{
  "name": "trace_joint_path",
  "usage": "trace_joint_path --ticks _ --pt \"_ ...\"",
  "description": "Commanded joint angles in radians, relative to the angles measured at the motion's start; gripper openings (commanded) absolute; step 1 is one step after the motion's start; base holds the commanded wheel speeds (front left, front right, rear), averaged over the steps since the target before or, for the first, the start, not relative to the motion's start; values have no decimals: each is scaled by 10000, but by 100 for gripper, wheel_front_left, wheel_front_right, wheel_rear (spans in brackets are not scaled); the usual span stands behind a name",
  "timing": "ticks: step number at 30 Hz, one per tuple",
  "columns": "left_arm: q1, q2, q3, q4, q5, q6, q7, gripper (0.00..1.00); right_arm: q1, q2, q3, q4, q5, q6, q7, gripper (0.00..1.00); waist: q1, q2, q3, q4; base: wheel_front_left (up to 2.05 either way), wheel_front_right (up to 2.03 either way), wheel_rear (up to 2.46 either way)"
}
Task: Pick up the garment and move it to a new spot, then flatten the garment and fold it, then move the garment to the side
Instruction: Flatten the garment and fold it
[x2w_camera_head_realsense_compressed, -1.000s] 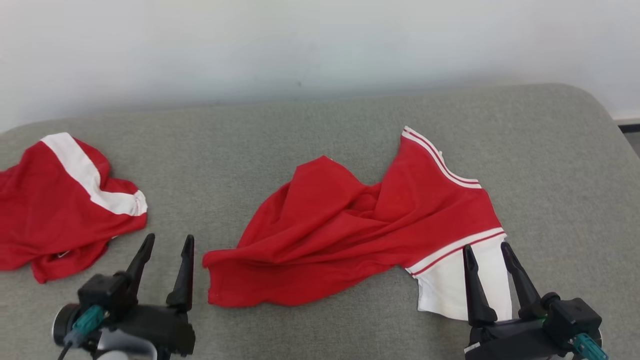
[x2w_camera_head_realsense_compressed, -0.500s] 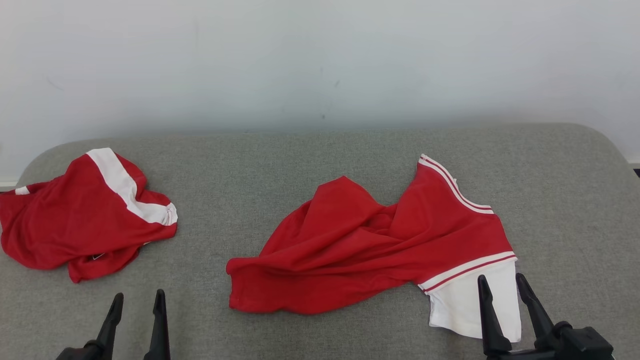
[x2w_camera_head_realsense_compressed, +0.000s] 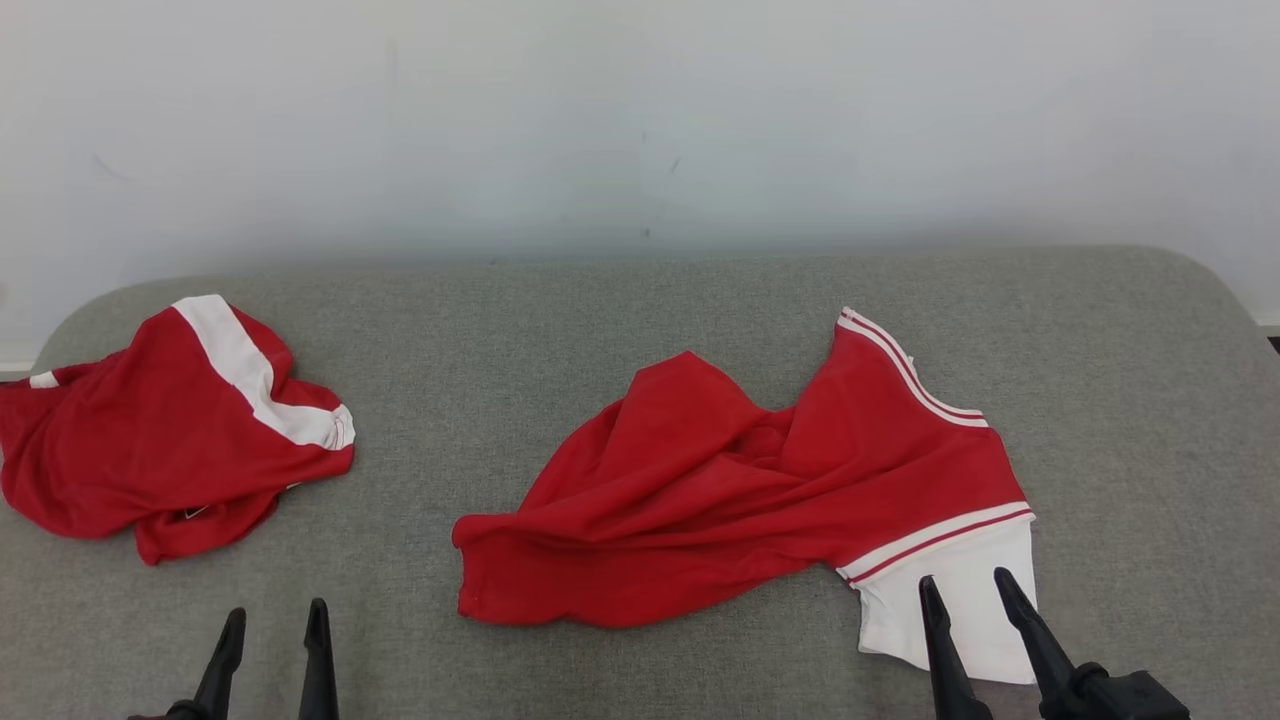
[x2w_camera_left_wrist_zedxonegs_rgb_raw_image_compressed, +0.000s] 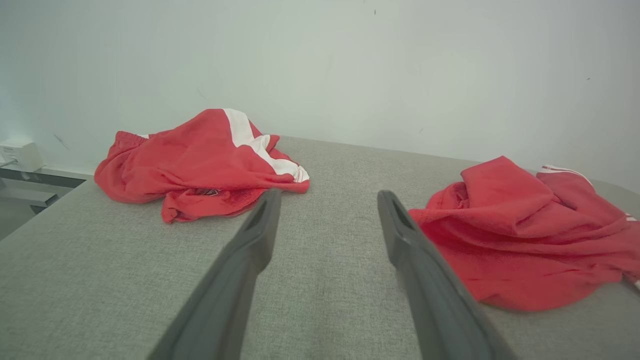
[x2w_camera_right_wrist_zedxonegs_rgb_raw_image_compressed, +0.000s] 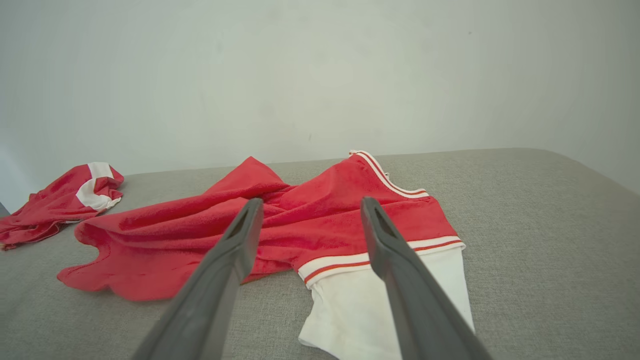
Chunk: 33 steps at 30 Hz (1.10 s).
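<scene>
A red garment (x2w_camera_head_realsense_compressed: 740, 500) with white striped trim and a white sleeve lies crumpled on the middle of the grey padded surface (x2w_camera_head_realsense_compressed: 600, 300). It also shows in the left wrist view (x2w_camera_left_wrist_zedxonegs_rgb_raw_image_compressed: 520, 240) and the right wrist view (x2w_camera_right_wrist_zedxonegs_rgb_raw_image_compressed: 320, 220). My right gripper (x2w_camera_head_realsense_compressed: 962, 578) stands open at the lower right, its fingertips over the white sleeve and holding nothing; seen from its own wrist, the right gripper (x2w_camera_right_wrist_zedxonegs_rgb_raw_image_compressed: 311, 201) points at the red body. My left gripper (x2w_camera_head_realsense_compressed: 277, 610) is open at the lower left, left of the garment's near corner, and the left gripper (x2w_camera_left_wrist_zedxonegs_rgb_raw_image_compressed: 327, 195) is empty over bare fabric.
A second red garment (x2w_camera_head_realsense_compressed: 170, 430) with a white band lies bunched at the far left (x2w_camera_left_wrist_zedxonegs_rgb_raw_image_compressed: 200, 160). A pale wall (x2w_camera_head_realsense_compressed: 640, 120) rises behind the surface. The surface's rounded right corner (x2w_camera_head_realsense_compressed: 1215, 290) is at the far side. Bare grey fabric lies between the two garments.
The head camera tilted up early on, shifting the whole picture down. Since then the right gripper has drawn back toward the bottom edge and slightly left. Both garments lie unmoved.
</scene>
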Motion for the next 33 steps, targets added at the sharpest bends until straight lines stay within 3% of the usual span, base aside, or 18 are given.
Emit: trace_joint_path --ticks 1,9,15,33 --pt "-35 -29 40 55 128 -76 -7 100 54 -24 43 -25 -16 -23 -4 100 1 0 5 4 0 0 0" --pt "-196 -95 -34 261 185 -194 -7 100 -71 8 -14 127 93 -23 -14 100 1 0 52 -58 0 0 0" --pt "-633 95 -882 994 331 -409 -7 100 -624 -90 -515 837 -82 -23 74 100 1 0 308 -275 0 0 0" --pt "-3248 579 -3026 4361 -642 -487 -7 100 -2854 83 -1958 4886 -1063 -23 582 100 1 0 1672 -639 0 0 0"
